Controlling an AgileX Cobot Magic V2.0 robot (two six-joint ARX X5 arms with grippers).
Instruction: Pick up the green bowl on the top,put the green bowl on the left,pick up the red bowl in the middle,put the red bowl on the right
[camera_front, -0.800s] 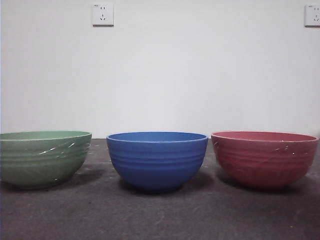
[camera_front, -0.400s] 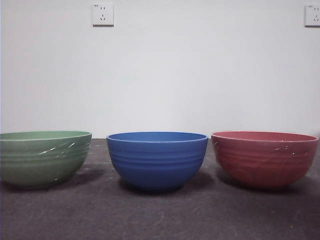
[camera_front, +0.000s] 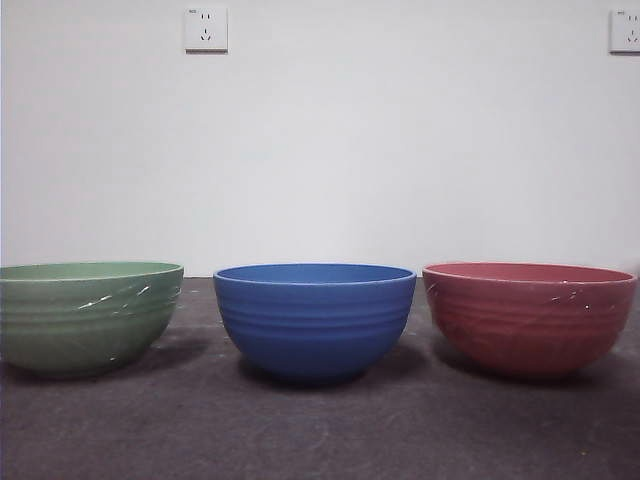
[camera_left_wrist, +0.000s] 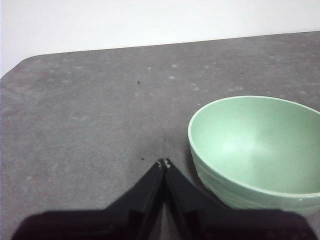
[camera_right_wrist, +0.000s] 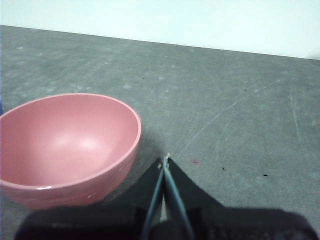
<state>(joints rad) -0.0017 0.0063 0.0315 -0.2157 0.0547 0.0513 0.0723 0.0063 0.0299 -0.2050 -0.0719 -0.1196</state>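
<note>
Nothing has moved since the earlier front views: we see the three bowls standing in the same row, none touching its neighbour, with no arm entering the front view. We take the blue bowl (camera_front: 315, 320) as our landmark, at the middle of the row on the dark grey table (camera_front: 320, 430).

To one side of the blue bowl, near it with a clear gap between, stands the green bowl (camera_front: 88, 316), upright and empty, its ribbed wall marked with white scuffs. To the other side of the blue bowl, with a similar gap, stands the red bowl (camera_front: 528, 316), also upright, empty and lightly scuffed. Behind them we see a white wall with a socket (camera_front: 206, 29) high above the gap between the green and blue bowls, and a second socket (camera_front: 625, 31) above the red bowl.

From the left wrist we see our left gripper (camera_left_wrist: 164, 163) raised over bare table beside the green bowl (camera_left_wrist: 257, 150), its jaws pressed together tip to tip, holding nothing. From the right wrist we see our right gripper (camera_right_wrist: 164, 161) likewise over bare table beside the red bowl (camera_right_wrist: 67, 147), jaws closed to a point and empty.
</note>
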